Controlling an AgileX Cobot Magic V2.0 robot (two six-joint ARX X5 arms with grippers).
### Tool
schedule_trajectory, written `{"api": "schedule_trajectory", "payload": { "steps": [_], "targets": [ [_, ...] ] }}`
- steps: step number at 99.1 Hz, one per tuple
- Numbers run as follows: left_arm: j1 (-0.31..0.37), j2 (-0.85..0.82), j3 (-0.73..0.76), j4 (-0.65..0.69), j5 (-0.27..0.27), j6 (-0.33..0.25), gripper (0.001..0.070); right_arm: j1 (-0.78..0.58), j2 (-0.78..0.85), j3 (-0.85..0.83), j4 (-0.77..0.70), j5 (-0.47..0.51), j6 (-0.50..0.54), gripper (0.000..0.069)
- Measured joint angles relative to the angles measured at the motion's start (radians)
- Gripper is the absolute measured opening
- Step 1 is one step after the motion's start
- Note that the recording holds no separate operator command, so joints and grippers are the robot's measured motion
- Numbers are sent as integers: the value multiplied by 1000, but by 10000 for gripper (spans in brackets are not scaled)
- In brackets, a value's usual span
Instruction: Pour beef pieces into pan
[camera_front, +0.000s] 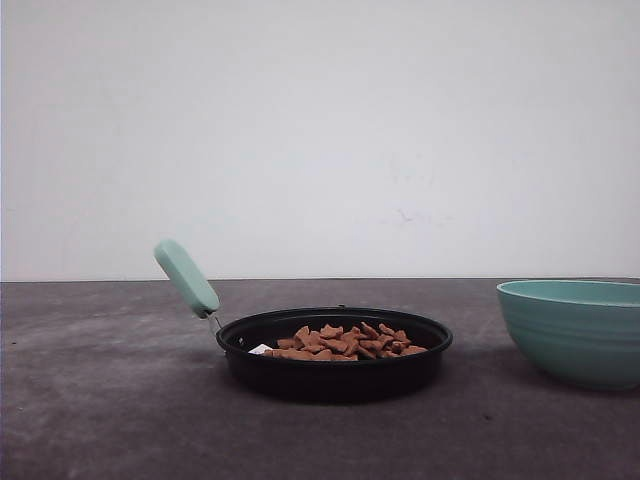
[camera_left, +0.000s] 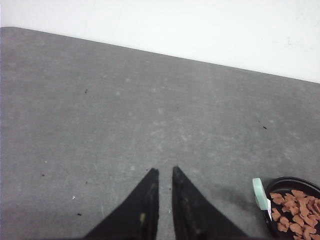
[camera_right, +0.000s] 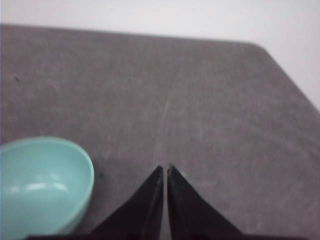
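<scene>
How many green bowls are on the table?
1. The teal bowl sits on the table's right side, apart from the black pan holding the beef pieces. The right wrist view looks into it, and it looks empty.

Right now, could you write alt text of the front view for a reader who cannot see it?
A black pan with a mint-green-handled utensil resting in it sits on a grey table, holding a heap of reddish-brown beef pieces. A teal bowl stands apart at the right edge, before a plain white wall.
</scene>
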Motion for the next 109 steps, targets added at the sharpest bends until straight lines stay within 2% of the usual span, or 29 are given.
{"api": "schedule_trajectory", "payload": {
  "steps": [23,109],
  "targets": [
    [0,-3,0,3,-1,0,22,-8,6,-108,11,-81,4,11],
    [0,-4,0,3,-1,0,22,3,3,-108,14,-63,4,11]
  ]
}}
